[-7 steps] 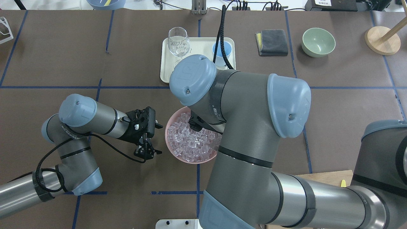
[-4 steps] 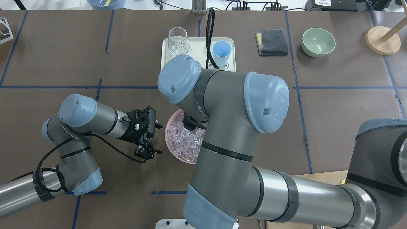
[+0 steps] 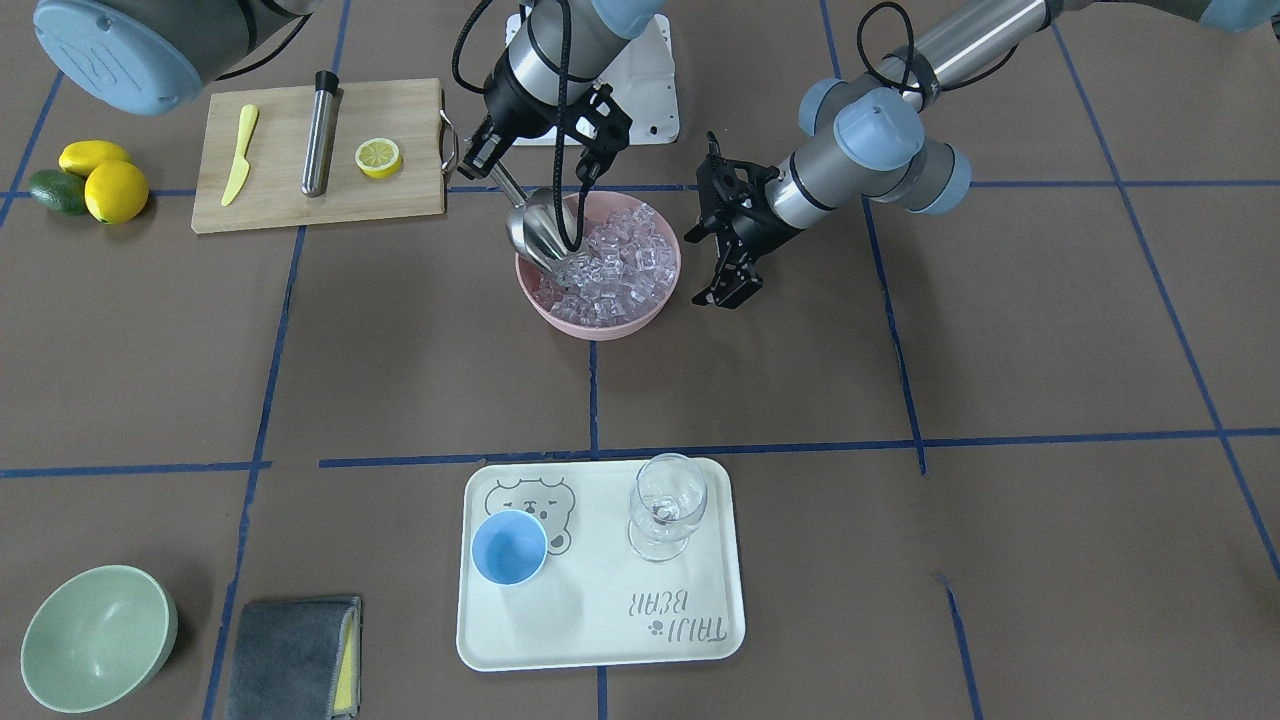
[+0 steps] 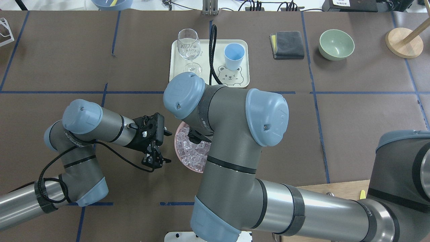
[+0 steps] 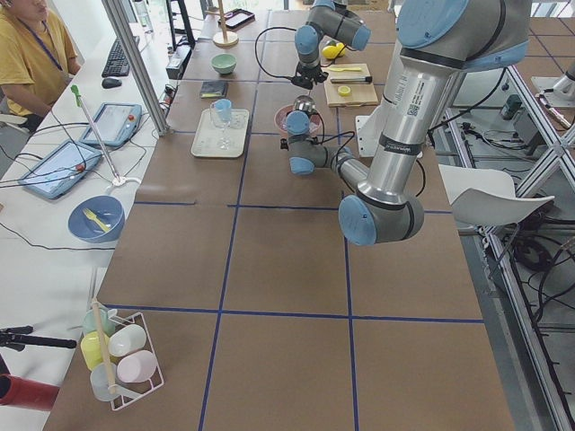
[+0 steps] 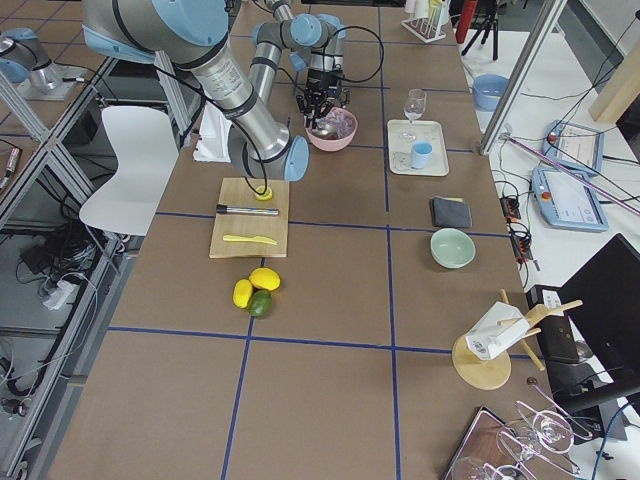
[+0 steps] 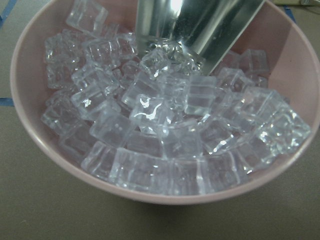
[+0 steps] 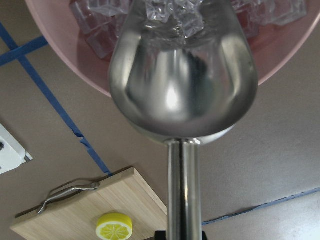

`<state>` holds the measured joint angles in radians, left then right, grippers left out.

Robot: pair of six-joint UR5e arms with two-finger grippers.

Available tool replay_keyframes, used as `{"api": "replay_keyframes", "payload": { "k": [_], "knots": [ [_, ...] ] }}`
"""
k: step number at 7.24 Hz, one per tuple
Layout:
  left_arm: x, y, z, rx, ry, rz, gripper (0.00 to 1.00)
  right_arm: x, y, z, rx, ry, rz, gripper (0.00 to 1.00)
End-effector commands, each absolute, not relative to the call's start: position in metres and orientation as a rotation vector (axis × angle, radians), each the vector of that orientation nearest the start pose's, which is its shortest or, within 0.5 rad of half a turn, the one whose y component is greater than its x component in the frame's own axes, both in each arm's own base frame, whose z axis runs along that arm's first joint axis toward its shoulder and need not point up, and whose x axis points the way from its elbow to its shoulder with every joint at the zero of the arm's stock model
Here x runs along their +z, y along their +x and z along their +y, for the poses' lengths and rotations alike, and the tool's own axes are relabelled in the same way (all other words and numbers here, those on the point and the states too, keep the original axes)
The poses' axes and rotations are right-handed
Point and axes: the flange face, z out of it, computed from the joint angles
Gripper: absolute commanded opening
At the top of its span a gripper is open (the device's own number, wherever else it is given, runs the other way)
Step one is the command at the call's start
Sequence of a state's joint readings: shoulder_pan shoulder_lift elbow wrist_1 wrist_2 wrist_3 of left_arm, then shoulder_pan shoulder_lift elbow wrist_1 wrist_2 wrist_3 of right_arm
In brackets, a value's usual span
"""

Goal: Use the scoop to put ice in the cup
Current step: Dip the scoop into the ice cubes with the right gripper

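**Right arm swung toward 9 o'clock (overhead view)**

Over the last second the right arm (image 4: 267,117) shifted its elbow and wrist caps toward 9 o'clock and slightly toward 6. Its cable (image 4: 211,50), a second ago draped across the cup (image 4: 234,55), now runs between cup and wine glass (image 4: 188,43). The cup is fully exposed. The bear print (image 4: 229,74) on the tray (image 4: 174,67) and the glass foot are uncovered. More of the bowl (image 4: 177,144) and ice (image 4: 188,149) is hidden under the arm, and only the 9 o'clock part shows.

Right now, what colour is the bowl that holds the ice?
Pink. The bowl shows best in the left wrist view, its wall rising around the ice.
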<state>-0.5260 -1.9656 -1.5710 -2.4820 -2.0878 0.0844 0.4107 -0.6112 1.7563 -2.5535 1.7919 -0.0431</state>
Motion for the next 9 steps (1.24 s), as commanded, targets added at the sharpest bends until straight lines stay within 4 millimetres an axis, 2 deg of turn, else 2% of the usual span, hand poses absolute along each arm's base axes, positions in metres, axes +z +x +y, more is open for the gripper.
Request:
{"api": "replay_keyframes", "payload": {
  "k": [1, 2, 3, 5, 9],
  "knots": [
    [0.328, 0.508, -0.391, 1.276, 1.008, 1.064, 1.00, 0.155, -0.535, -0.353, -1.227, 0.049, -0.307, 0.00],
    [0.327, 0.507, -0.392, 1.274, 1.011, 1.062, 1.00, 0.166, -0.539, -0.354, -1.229, 0.071, -0.324, 0.00],
    [0.327, 0.508, -0.391, 1.275, 1.010, 1.063, 1.00, 0.165, -0.539, -0.355, -1.228, 0.084, -0.332, 0.00],
    [0.326, 0.507, -0.392, 1.274, 1.012, 1.063, 1.00, 0.194, -0.545, -0.359, -1.232, 0.130, -0.365, 0.00],
    [0.325, 0.508, -0.391, 1.275, 1.013, 1.064, 1.00, 0.222, -0.545, -0.359, -1.256, 0.158, -0.378, 0.00]
  ]
}}
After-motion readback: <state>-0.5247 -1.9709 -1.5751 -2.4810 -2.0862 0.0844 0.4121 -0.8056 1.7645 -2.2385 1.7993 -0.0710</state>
